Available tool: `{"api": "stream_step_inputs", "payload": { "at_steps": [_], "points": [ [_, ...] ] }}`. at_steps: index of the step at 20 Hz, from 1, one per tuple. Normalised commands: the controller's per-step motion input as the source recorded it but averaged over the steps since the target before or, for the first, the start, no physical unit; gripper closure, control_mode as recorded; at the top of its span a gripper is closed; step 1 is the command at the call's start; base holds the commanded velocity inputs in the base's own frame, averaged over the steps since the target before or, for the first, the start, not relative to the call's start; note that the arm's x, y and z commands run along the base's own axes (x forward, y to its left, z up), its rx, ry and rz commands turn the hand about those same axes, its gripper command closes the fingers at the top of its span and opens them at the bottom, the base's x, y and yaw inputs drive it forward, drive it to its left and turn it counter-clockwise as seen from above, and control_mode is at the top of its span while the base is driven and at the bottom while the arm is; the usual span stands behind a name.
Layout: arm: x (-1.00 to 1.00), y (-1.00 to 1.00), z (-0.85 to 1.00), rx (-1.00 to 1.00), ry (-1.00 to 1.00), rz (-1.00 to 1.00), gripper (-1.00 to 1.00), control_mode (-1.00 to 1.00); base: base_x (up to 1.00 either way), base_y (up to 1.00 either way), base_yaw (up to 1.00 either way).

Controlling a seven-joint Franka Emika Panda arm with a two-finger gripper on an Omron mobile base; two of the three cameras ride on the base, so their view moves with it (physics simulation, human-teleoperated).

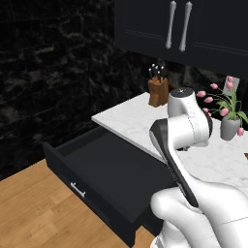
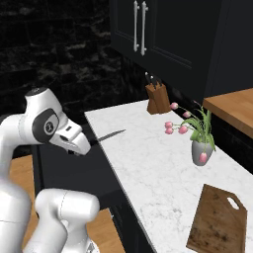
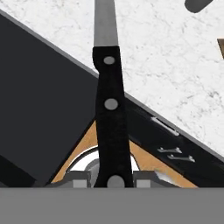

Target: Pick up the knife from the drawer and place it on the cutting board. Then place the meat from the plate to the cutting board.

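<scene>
The pincer (image 3: 112,181) pinches the black handle of the knife (image 3: 109,100); in the hand view the handle rises from between the two finger tips and the silver blade runs on past the top edge, over the white marble table (image 3: 175,65). In the right base view the knife's blade (image 2: 109,135) sticks out from the hand toward the table's near edge, held in the air above the open drawer (image 1: 111,179) and level with the tabletop.

The drawer stands pulled out below the table's left end, wide and black, with a small silver bar handle (image 1: 77,189) on its front. Its inside looks dark and bare in the left base view.

The cutting board (image 2: 217,220) lies flat on the table at the lower right of the right base view, well apart from the knife, with a hole in one corner. Between them on the table stands a grey pot of pink tulips (image 2: 200,148). A brown knife block (image 2: 157,99) sits at the back of the table by the dark wall, under black cabinet doors (image 2: 163,34) with long silver handles. The floor (image 1: 34,213) beneath the drawer is light wood.
</scene>
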Motion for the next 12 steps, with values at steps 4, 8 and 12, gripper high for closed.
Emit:
{"api": "stream_step_inputs", "payload": {
  "at_steps": [4, 8, 12],
  "points": [
    [0.06, -0.18, -0.01, 0.0, 0.07, 0.19, 1.0, -1.0, 0.0, 0.0, 0.0],
    [-0.04, -0.05, -0.14, -0.01, 0.13, 0.29, 1.0, -1.0, 0.0, 0.0, 0.0],
    [0.0, 0.0, 0.0, 0.0, 0.0, 0.0, 1.0, 1.0, -0.68, 0.07, 0.31]
  ]
}}
